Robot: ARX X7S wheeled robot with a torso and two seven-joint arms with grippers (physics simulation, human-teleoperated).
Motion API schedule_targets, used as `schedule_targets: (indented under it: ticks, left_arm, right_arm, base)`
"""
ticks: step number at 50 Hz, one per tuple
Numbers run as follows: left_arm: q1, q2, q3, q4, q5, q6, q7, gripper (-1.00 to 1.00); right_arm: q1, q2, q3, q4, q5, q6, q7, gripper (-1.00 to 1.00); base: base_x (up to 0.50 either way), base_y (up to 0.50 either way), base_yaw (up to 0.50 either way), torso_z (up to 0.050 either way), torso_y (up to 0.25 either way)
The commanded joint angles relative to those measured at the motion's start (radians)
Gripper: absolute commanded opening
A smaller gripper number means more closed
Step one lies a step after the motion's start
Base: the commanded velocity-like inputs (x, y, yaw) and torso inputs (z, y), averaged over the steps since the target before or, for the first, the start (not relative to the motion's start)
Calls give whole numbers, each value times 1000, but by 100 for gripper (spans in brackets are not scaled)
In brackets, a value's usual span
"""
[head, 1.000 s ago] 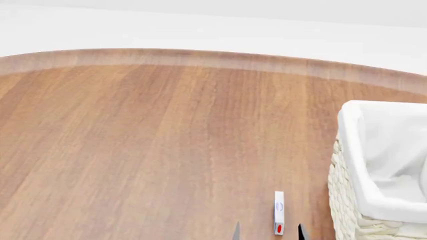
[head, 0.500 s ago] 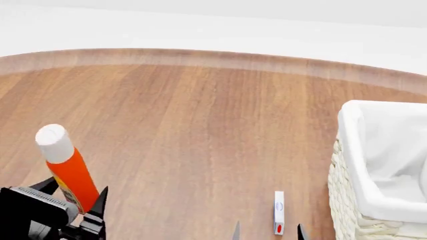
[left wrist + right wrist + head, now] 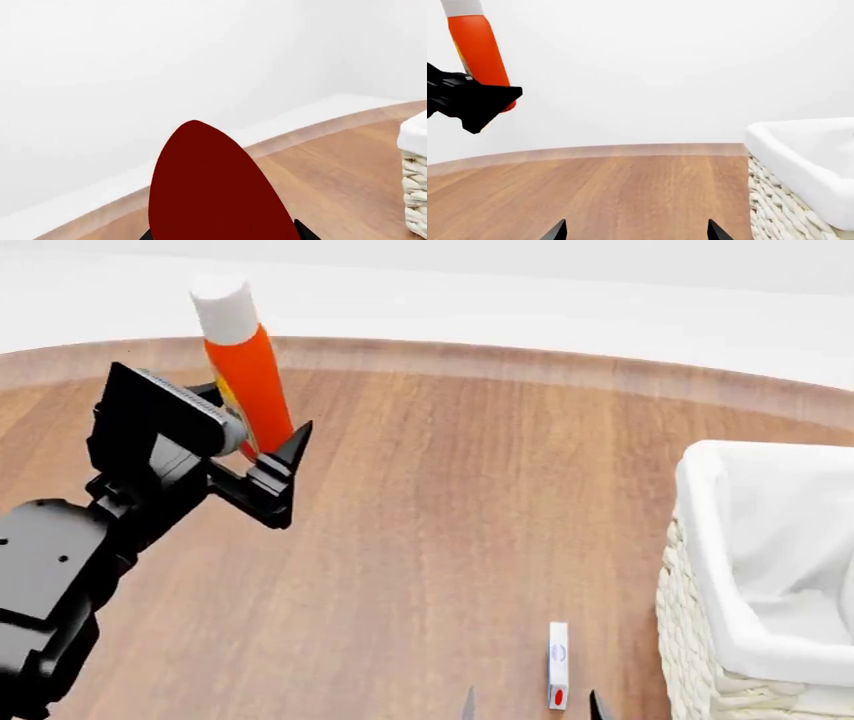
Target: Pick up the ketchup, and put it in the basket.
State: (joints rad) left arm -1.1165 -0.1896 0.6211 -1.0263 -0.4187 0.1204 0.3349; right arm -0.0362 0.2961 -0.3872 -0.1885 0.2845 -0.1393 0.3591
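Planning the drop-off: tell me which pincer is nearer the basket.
Right. The right pincer sits low just beside the basket; the left pincer, shut on the ketchup, is far across the table.

Left arm (image 3: 60,570): matte black, rounded link segments, boxy black wrist block with ribbed grey edge. Left gripper (image 3: 254,455): black, pointed triangular fingers (image 3: 291,440).

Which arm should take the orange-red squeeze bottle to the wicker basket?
Left. The left gripper already holds the orange-red ketchup bottle with white cap lifted off the wooden table. The right gripper is open and empty beside the cream wicker basket.
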Motion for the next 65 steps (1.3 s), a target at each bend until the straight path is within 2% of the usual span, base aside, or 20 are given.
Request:
schedule_targets:
  ticks: [1, 11, 20, 33, 35, 36, 40, 49, 55, 60, 65]
  left_arm:
    - [-209, 151, -54, -282, 22, 1, 223, -100]
    - [-185, 163, -241, -282, 148, -74, 309, -100]
    - [-145, 175, -313, -282, 288, -88, 374, -100]
    - [-128, 177, -411, -282, 343, -76, 410, -100]
    - [-131, 176, -427, -282, 343, -80, 406, -100]
    - [-132, 175, -434, -282, 344, -85, 410, -100]
    - [-126, 176, -443, -282, 360, -80, 411, -100]
    - [-108, 178, -466, -282, 371, -73, 425, -100]
    - [-101, 175, -475, -282, 378, -74, 435, -100]
    - [-98, 172, -482, -282, 384, -73, 444, -100]
    - [-99, 167, -488, -282, 387, -75, 462, -100]
  right_arm:
    - [-3, -16, 18, 5, -18, -23, -24, 100]
    - [-3, -15, 14, 5, -19, -25, -19, 100]
    - [-2, -12, 13, 4, -18, -24, -15, 100]
    - [9, 11, 32, -52, -8, 41, 19, 100]
    - [22, 32, 18, -81, -20, 101, 21, 100]
    - [45, 48, 4, -110, -29, 213, 38, 100]
    - [39, 57, 31, -200, 93, 258, 14, 100]
    - [69, 98, 54, -428, 211, 501, 116, 100]
    - [127, 140, 126, -577, 387, 663, 191, 100]
    - [186, 162, 167, -636, 504, 753, 240, 100]
    - [276, 191, 219, -672, 703, 856, 306, 100]
  base:
    - [0, 0, 0, 0, 0]
    - [0, 0, 0, 0, 0]
    - [0, 0, 0, 0, 1]
    - [0, 0, 0, 0, 0]
    - [0, 0, 0, 0, 5]
    - [0, 0, 0, 0, 0]
    - [0, 0, 0, 0, 0]
    - [0, 0, 0, 0, 0]
    - [0, 0, 0, 0, 0]
    - [0, 0, 0, 0, 2]
    - [0, 0, 0, 0, 0]
